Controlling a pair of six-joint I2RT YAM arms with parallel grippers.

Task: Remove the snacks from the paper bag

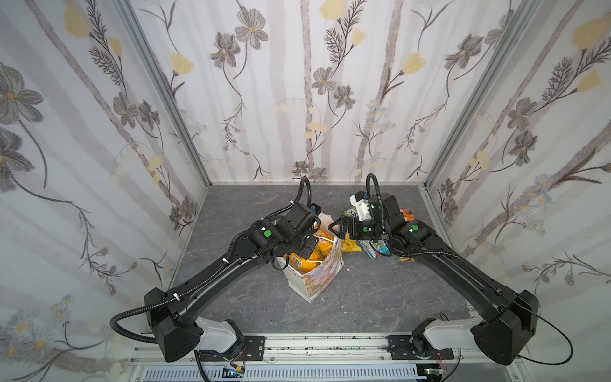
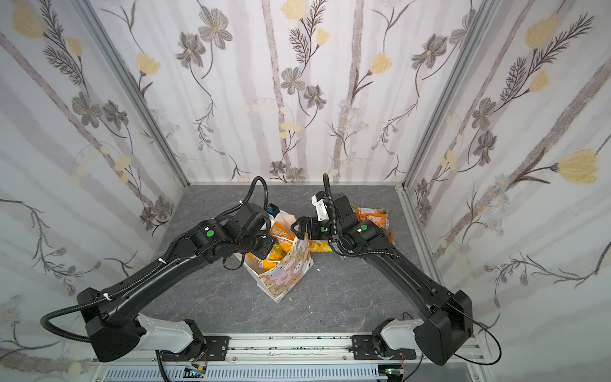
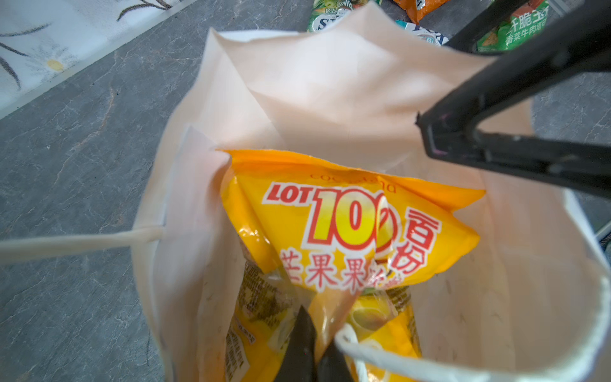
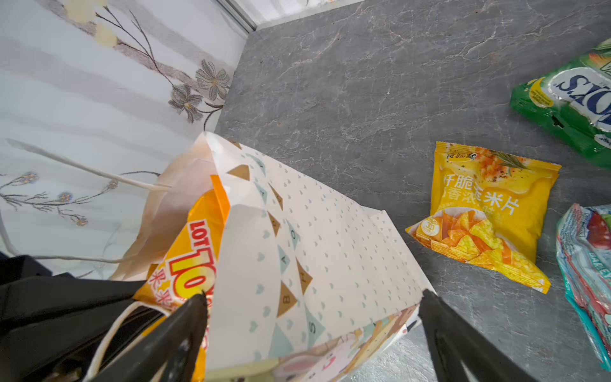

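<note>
Mango packet [image 3: 347,231] lies half-hidden in your paper bag [image 3: 330,92], pinched by left gripper [image 3: 315,330]; right gripper [image 4: 314,296] gapes wide astride its wall.

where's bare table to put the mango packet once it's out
Widest bare table lies between the snack packets and the front rail; more between bag and left wall. Crowded: the snack packets under the right arm.

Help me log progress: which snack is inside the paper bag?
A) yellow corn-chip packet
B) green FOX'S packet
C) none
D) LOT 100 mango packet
D: in the left wrist view the LOT 100 mango packet sits inside the paper bag, pinched by the left hand; the yellow corn-chip packet and green FOX'S packet lie on the table outside.
</note>
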